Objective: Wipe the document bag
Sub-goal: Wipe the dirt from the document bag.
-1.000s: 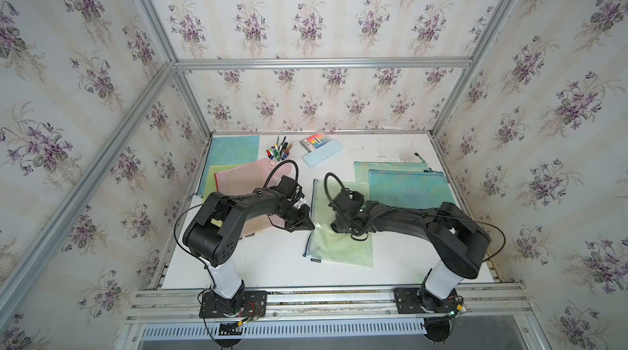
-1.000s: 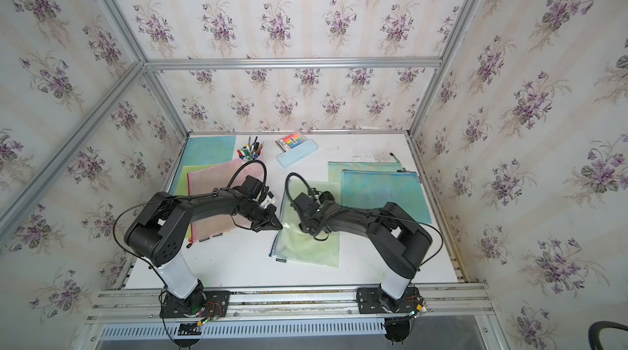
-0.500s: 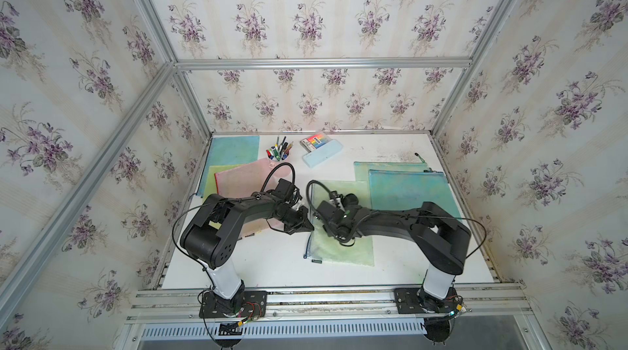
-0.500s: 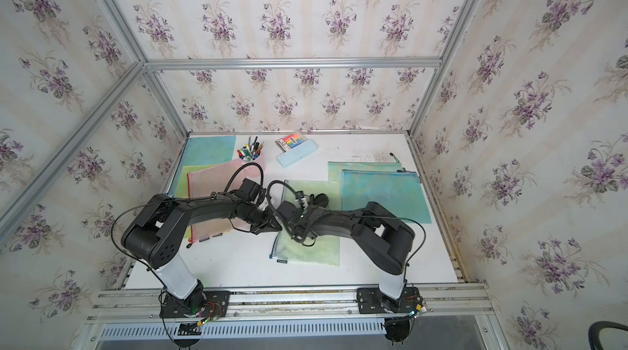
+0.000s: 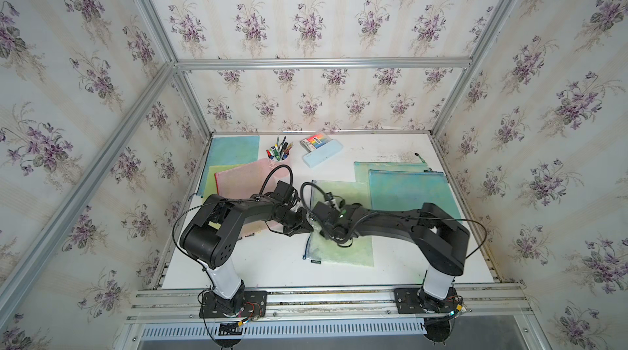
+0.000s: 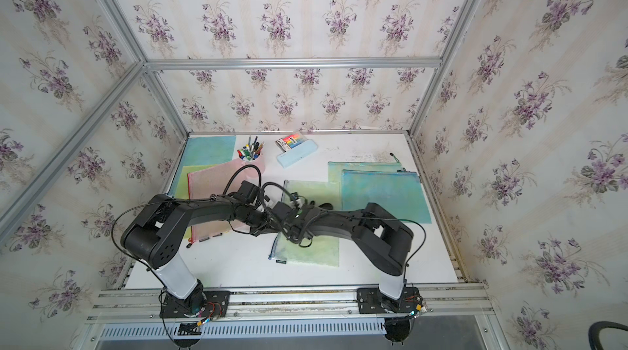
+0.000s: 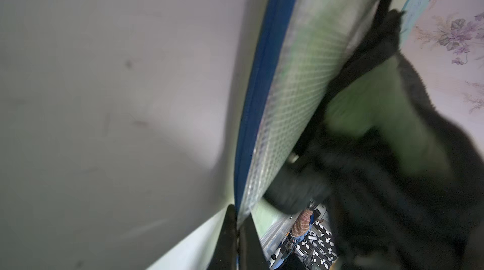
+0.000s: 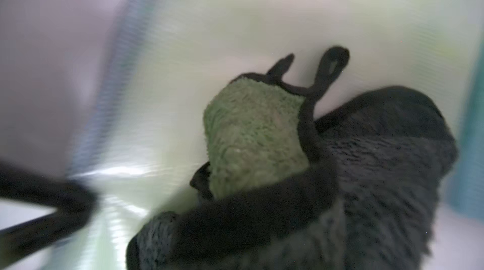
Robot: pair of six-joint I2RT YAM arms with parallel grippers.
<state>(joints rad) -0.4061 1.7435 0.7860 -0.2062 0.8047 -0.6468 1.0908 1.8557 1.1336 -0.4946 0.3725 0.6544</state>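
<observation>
Floral-papered walls (image 5: pixel 306 8) enclose a white table (image 5: pixel 258 263). The left gripper (image 7: pixel 237 229) is clamped on the blue zip edge of the green document bag (image 5: pixel 343 246), which lies on the table and stretches away from its fingertips. Just beside it, the right gripper (image 5: pixel 324 221) is closed on a dark cloth (image 8: pixel 366 177) with a green patch showing; the cloth rests on the bag directly beneath that gripper and hides its fingers in the right wrist view.
</observation>
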